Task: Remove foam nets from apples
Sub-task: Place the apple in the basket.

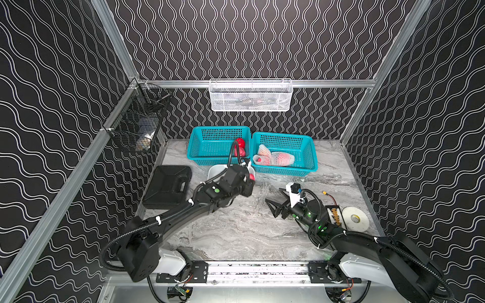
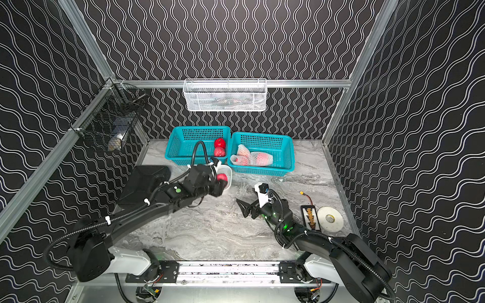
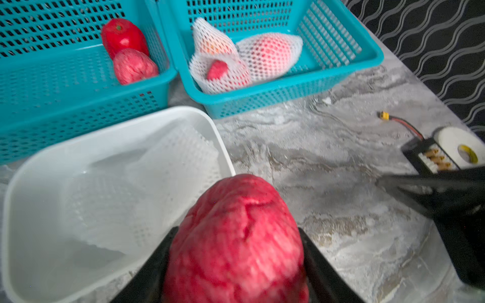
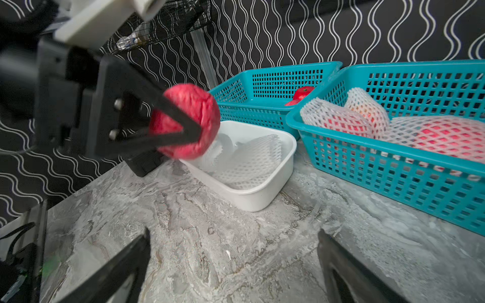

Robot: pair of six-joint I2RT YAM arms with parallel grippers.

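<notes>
1. Left gripper: jaws are clenched on the held apple, which is bare, mottled red, with no net on it.
2. The held apple is kept off the tabletop at a corner of the white tub. Whether it is over the rim or just beside it cannot be told.
3. The held apple is blurred in the right wrist view. Its lower end is cut off by the frame in the left wrist view, and the far jaw is hidden behind it in the right wrist view.
4. Empty foam nets are seen lying in the tub, white on white; their number cannot be made out. The tub is mostly covered by the left arm in both top views.
5. Right gripper: jaws are spread wide with nothing between them, over bare tabletop, well apart from the tub. Only the jaw tips are shown in the right wrist view.
6. Left teal basket: a glossy red apple and a mottled apple, both bare and touching, are seen at the side next to the other basket. They are partly crossed by a cable in a top view.
7. Right teal basket: three netted apples are bunched together. One shows red through its net's open end.
8. A black case is partly hidden by the left arm. The contents of the black wire basket are too dim to name.
</notes>
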